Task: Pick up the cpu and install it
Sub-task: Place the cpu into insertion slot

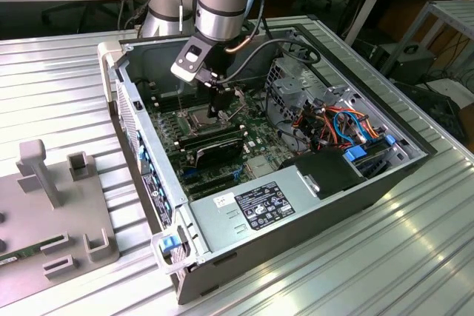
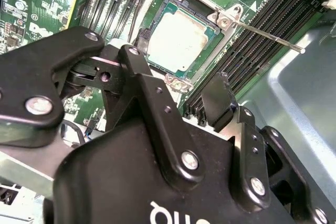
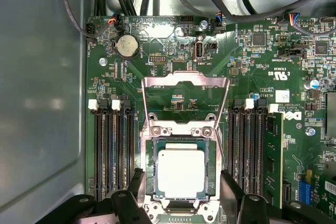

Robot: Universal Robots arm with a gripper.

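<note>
The gripper (image 3: 184, 183) stands open, its fingers (image 3: 231, 190) spread to either side of the cpu (image 3: 181, 174) and seemingly clear of it. The cpu lies flat in the socket (image 3: 178, 130), whose metal frame (image 3: 185, 81) is hinged open, between the memory slots (image 3: 110, 150) on the green motherboard (image 3: 173, 51) inside the opened computer case (image 1: 296, 216).
</note>
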